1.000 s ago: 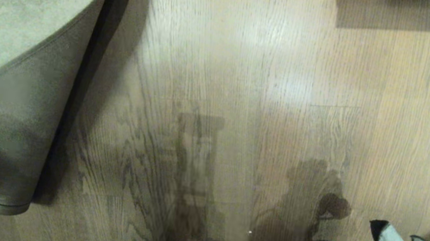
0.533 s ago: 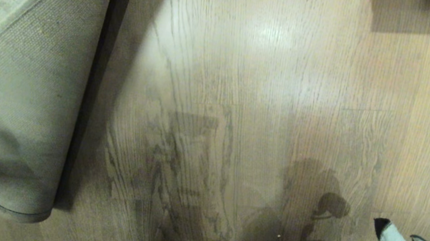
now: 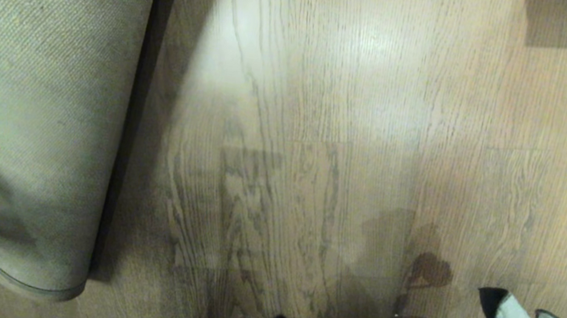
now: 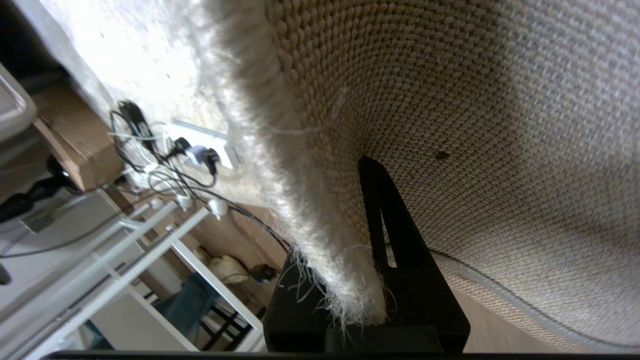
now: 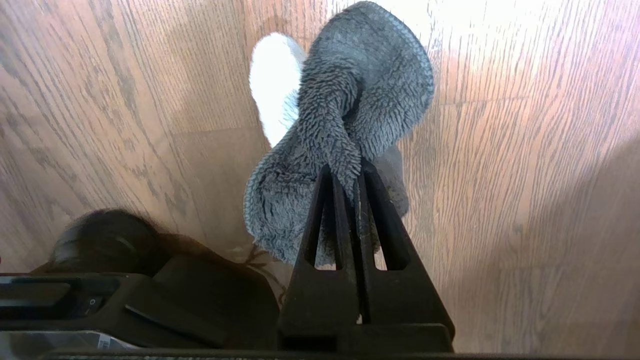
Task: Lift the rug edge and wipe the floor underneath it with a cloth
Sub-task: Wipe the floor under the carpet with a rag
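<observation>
Wood floor lies bare beside rug edge the left hand grips.

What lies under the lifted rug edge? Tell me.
Under the rug edge, held up by the left gripper, bare wood floor shows, streaked with dark grain. The floor beneath the folded-back part stays hidden by its tan backing.

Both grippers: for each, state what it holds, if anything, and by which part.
The left gripper pinches the rug edge, lifted so the woven backing shows. The right gripper clamps the cloth by a bunched fold, the rest hanging above the floor.
</observation>
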### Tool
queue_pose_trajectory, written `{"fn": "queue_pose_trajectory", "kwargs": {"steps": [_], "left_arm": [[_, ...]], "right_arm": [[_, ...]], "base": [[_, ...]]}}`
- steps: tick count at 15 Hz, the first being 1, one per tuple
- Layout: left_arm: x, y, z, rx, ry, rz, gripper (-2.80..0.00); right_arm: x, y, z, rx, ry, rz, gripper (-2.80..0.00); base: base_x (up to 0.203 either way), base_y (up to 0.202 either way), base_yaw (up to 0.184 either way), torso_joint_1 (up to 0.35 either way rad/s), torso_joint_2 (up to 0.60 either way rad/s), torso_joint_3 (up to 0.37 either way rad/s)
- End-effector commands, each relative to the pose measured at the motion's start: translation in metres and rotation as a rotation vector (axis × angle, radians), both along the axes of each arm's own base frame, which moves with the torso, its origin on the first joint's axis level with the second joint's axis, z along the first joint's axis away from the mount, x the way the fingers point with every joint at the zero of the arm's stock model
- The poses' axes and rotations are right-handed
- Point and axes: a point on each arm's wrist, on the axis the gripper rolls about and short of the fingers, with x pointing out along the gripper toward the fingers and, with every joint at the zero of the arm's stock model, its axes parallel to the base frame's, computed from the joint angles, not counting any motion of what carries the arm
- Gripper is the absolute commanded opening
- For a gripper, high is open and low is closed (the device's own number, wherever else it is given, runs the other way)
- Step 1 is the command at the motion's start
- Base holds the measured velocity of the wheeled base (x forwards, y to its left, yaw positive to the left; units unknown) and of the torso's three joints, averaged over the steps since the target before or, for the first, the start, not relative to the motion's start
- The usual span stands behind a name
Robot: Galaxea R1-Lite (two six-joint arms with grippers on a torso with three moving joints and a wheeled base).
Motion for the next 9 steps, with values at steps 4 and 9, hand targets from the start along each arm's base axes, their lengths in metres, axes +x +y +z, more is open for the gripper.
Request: {"fn": "queue_pose_trajectory", "kwargs": {"steps": [4, 9], "left_arm": [[0.001, 0.0007, 0.0036, 0.029, -0.028, -0.002, -2.8], [0.0015, 0.0, 0.0036, 0.03, -0.028, -0.008, -2.8]], "right_arm": [[0.0001, 0.0, -0.0001, -0.001, 0.002, 0.0, -2.8], [0.0001, 0.0, 0.0, -0.001, 0.002, 0.0, -2.8]], "base": [[0.0, 0.0, 0.0, 0.0, 0.0, 0.0], [0.0, 0.0, 0.0, 0.0, 0.0, 0.0]]}}
